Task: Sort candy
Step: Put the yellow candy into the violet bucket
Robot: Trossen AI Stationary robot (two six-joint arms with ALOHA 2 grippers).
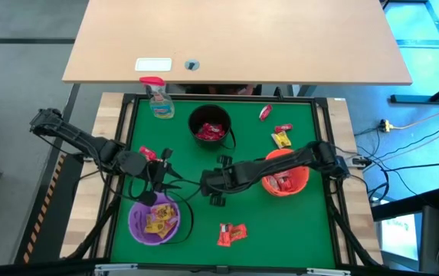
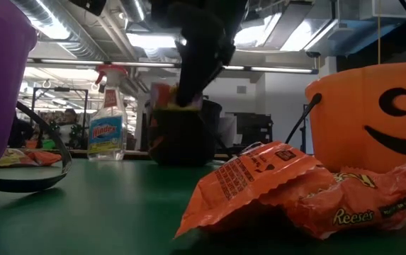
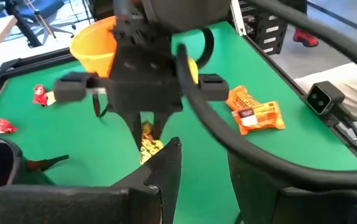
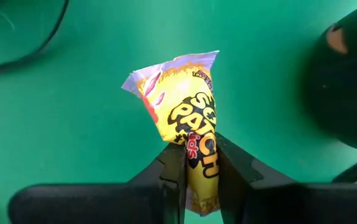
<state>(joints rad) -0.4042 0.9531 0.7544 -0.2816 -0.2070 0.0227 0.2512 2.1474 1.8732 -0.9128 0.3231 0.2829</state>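
My right gripper [image 4: 200, 155] hangs over the middle of the green table [image 1: 296, 230], shut on a yellow candy packet [image 4: 181, 106]. The left wrist view also shows this yellow packet [image 3: 148, 142] below the right gripper's fingers. My left gripper [image 3: 204, 152] waits open at the table's left, above the purple bucket [image 1: 155, 221], which holds yellow candy. Red candy fills the black bucket [image 1: 210, 126]. The orange bucket [image 1: 284, 175] holds red packets. Loose candy lies flat on the table: orange packets [image 1: 230, 234] near the front, and red and yellow ones [image 1: 282, 136] at the far right. My right gripper pinches one end of the yellow packet [image 4: 198, 149] between its two fingers [image 4: 173, 171]. The fingers slant down from above. The rest of the packet sticks out past the fingertips and hangs below them, clear of the table.
A clear spray bottle [image 1: 158, 100] with a red top stands at the table's far left corner. A single red candy [image 1: 265, 113] lies near the far edge. The purple bucket's black handle [image 1: 185, 218] loops out toward the middle. A wooden desk [image 1: 234, 38] lies beyond the far edge.
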